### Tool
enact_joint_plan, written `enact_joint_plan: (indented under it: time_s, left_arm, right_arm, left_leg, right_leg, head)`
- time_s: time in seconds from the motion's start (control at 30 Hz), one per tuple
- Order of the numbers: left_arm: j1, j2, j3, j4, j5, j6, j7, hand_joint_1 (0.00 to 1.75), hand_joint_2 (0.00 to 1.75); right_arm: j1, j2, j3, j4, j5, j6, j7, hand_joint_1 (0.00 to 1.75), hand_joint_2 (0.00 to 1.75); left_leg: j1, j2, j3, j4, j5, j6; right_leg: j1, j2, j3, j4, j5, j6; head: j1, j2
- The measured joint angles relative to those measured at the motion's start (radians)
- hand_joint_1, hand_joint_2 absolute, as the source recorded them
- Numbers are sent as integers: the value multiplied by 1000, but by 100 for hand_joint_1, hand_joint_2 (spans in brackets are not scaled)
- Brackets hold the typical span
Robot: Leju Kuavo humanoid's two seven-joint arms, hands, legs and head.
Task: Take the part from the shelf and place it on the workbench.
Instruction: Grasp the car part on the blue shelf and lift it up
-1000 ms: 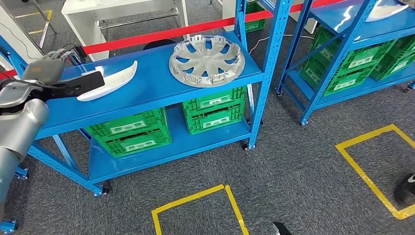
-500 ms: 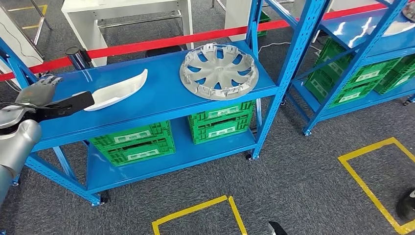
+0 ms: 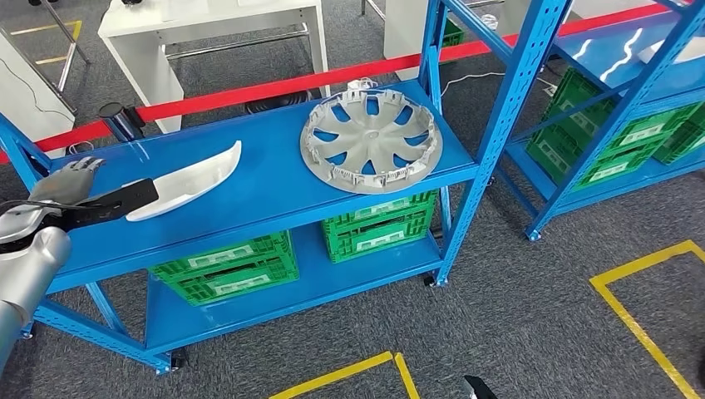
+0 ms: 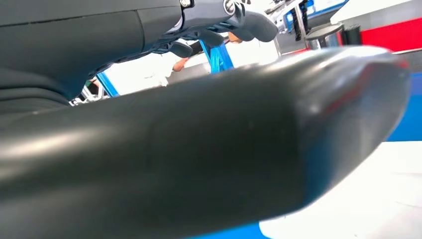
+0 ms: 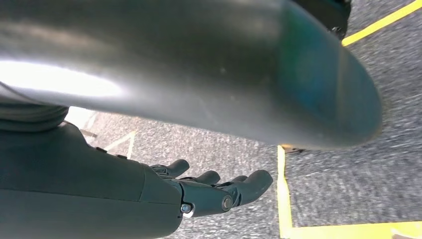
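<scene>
Your left hand (image 3: pixel 71 187) reaches toward the white curved plastic part (image 3: pixel 184 179) on the blue metal shelf (image 3: pixel 274 187), fingers apart, holding nothing; grasping, carrying and placing remain.

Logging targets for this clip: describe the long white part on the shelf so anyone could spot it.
On the blue shelf's top level, left of the round silver wheel cover, lies the white part. It is long, curved and blade-like, where its neighbour is round and spoked.

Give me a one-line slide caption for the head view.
Left hand reaching toward white curved part on blue shelf, beside a silver hubcap.
</scene>
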Motion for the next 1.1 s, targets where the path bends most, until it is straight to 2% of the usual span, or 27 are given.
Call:
enact_joint_plan:
  time_s: [0.03, 0.07, 0.1, 0.17, 0.23, 0.27, 0.33, 0.37, 0.4, 0.47, 0.53, 0.57, 0.6, 0.63, 0.67, 0.7, 0.73, 0.77, 0.87, 0.9, 0.93, 0.97, 1.03, 1.07, 1.1]
  left_arm:
    - [3, 1, 0, 1, 0, 0, 0, 0, 0]
    - [6, 2, 0, 2, 0, 0, 0, 0, 0]
    - [8, 4, 0, 2, 0, 0, 0, 0, 0]
    - [9, 8, 0, 3, 1, 0, 0, 0, 0]
    - [11, 15, 1, 4, 1, 2, -4, 0, 0]
    - [13, 18, 1, 5, 2, 4, -8, 0, 0]
    - [17, 22, 1, 3, 1, 7, -14, 0, 0]
    - [18, 23, 2, 1, 1, 8, -16, 0, 0]
    - [18, 23, 2, 0, 1, 9, -17, 0, 0]
    - [17, 23, 2, -2, 1, 9, -18, 0, 0]
    - [22, 23, 2, -2, 1, 10, -19, 0, 0]
    - [26, 23, 2, -2, 1, 10, -21, 0, 0]
    - [28, 22, 2, -2, 1, 11, -23, 0, 0]
    - [30, 21, 2, -3, 1, 13, -26, 0, 0]
    - [31, 20, 2, -3, 1, 14, -29, 0, 0]
    - [31, 18, 2, -3, 1, 15, -31, 0, 0]
    - [31, 16, 2, -3, 1, 13, -34, 0, 0]
    - [32, 14, 2, -3, 1, 6, -39, 0, 0]
    - [38, 10, 2, -4, 10, -51, -72, 0, 0]
    - [41, 9, 2, -5, 19, -75, -88, 0, 0]
    - [44, 8, 3, -5, 31, -98, -108, 0, 0]
    - [50, 6, 6, -5, 44, -118, -132, 0, 0]
    - [73, 3, 12, -5, 76, -149, -197, 0, 0]
    - [89, 1, 16, -6, 95, -157, -233, 0, 0]
    - [105, -1, 20, -9, 115, -163, -270, 0, 0]
  right_arm:
    - [0, 0, 0, 0, 1, 0, 1, 0, 0]
    - [1, 0, 0, 0, 2, 0, 2, 0, 0]
    - [1, 0, 0, 0, 4, 0, 2, 0, 0]
    - [1, 0, 0, 0, 8, 1, 2, 0, 0]
    - [-1, -1, 0, 0, 12, 1, 2, 0, 0]
    - [-1, -1, 0, 0, 14, 1, 2, 0, 0]
    - [-2, -2, 0, 0, 17, 1, 2, 0, 0]
    - [-2, -2, 0, 0, 17, 1, 2, 0, 0]
    - [-3, -2, 0, 0, 18, 1, 2, 0, 0]
    - [-5, -2, 1, 0, 18, 1, 2, 0, 0]
    - [-4, -2, 1, 0, 18, 1, 2, 0, 0]
    - [-3, -2, 1, 0, 19, 1, 2, 0, 0]
    - [-2, -2, 1, 0, 20, 1, 2, 0, 0]
    - [-2, -2, 1, 0, 20, 1, 2, 0, 0]
    - [-1, -3, 1, 0, 21, 2, 2, 0, 0]
    - [-1, -3, 1, 0, 22, 2, 2, 0, 0]
    - [-1, -4, 1, 0, 23, 2, 2, 0, 0]
    - [-1, -4, 1, 0, 24, 2, 2, 0, 0]
    - [-2, -3, 1, 0, 26, 3, 2, 0, 0]
    - [-4, -3, 1, 0, 26, 2, 3, 0, 0]
    - [-5, -2, 1, 0, 26, 2, 4, 0, 0]
    - [-6, -3, 1, 0, 26, 2, 5, 0, 0]
    - [-6, -3, 1, 0, 24, 2, 8, 0, 0]
    - [-5, -3, 0, 0, 23, 2, 9, 0, 0]
    - [-3, -2, 0, 0, 21, 1, 8, 0, 0]
  left_leg:
    - [5, 1, -29, 26, -15, -4]
    - [9, 3, -42, 18, -9, -8]
    - [12, 4, -39, -21, 20, -10]
    - [16, 8, -4, -156, 121, -14]
    - [13, 13, 23, -243, 170, -7]
    - [11, 14, 27, -256, 171, 0]
    - [9, 10, 40, -258, 163, 19]
    - [10, 8, 49, -261, 158, 27]
    - [11, 7, 59, -263, 152, 35]
    - [7, 6, 77, -265, 137, 49]
    - [0, 3, 94, -265, 120, 57]
    - [-4, 1, 104, -264, 110, 59]
    - [-7, -1, 117, -263, 99, 60]
    - [-10, -2, 131, -262, 88, 60]
    - [-13, -2, 143, -262, 76, 59]
    - [-15, -3, 154, -260, 65, 56]
    - [-17, -3, 161, -259, 56, 52]
    - [-19, -4, 165, -256, 50, 48]
    - [-22, -7, 170, -246, 43, 34]
    - [-22, -6, 162, -228, 37, 29]
    - [-20, -5, 142, -191, 25, 22]
    - [-15, -3, 110, -135, 5, 14]
    - [-3, -1, 32, -19, -33, 1]
    - [2, 0, 5, 7, -34, -4]
    - [7, 1, -5, -1, -15, -8]
  right_leg:
    - [-2, 1, 12, 0, -11, 2]
    - [-4, 1, 26, 0, -22, 4]
    - [-7, 1, 41, 0, -33, 7]
    - [-12, 1, 72, 0, -57, 17]
    - [-14, 2, 87, -3, -75, 31]
    - [-13, 3, 91, -4, -79, 39]
    - [-13, 1, 96, -1, -79, 51]
    - [-12, 0, 92, 18, -75, 54]
    - [-12, 0, 74, 52, -76, 55]
    - [-10, 0, 0, 167, -103, 56]
    - [-4, 0, -83, 265, -151, 53]
    - [0, 0, -108, 276, -157, 50]
    - [5, 0, -118, 257, -141, 45]
    - [10, 0, -113, 206, -100, 38]
    - [16, 0, -100, 137, -41, 28]
    - [23, 0, -87, 78, 0, 19]
    - [27, 0, -76, 35, 32, 11]
    - [30, 0, -71, 13, 47, 5]
    - [25, -1, -54, 3, 46, -6]
    - [22, -1, -44, -2, 44, -10]
    - [18, -1, -35, -7, 42, -13]
    - [16, 0, -28, -10, 38, -16]
    - [12, 3, -17, -10, 28, -17]
    - [10, 4, -12, -10, 22, -15]
    - [8, 5, -6, -9, 16, -12]
  head:
    - [0, 0]
    - [0, 0]
    - [0, 0]
    - [-1, 0]
    - [-7, 0]
    - [-9, 0]
    - [-10, 0]
    - [-9, 0]
    - [-8, 0]
    - [-6, 0]
    - [-4, 0]
    - [-4, 0]
    - [-3, 0]
    - [-3, 0]
    - [-3, 0]
    - [-3, 0]
    - [-4, 0]
    - [-5, 0]
    - [-4, 0]
    - [-7, 0]
    - [-9, 0]
    - [-12, 0]
    - [-13, 0]
    - [-14, 0]
    - [-14, 0]
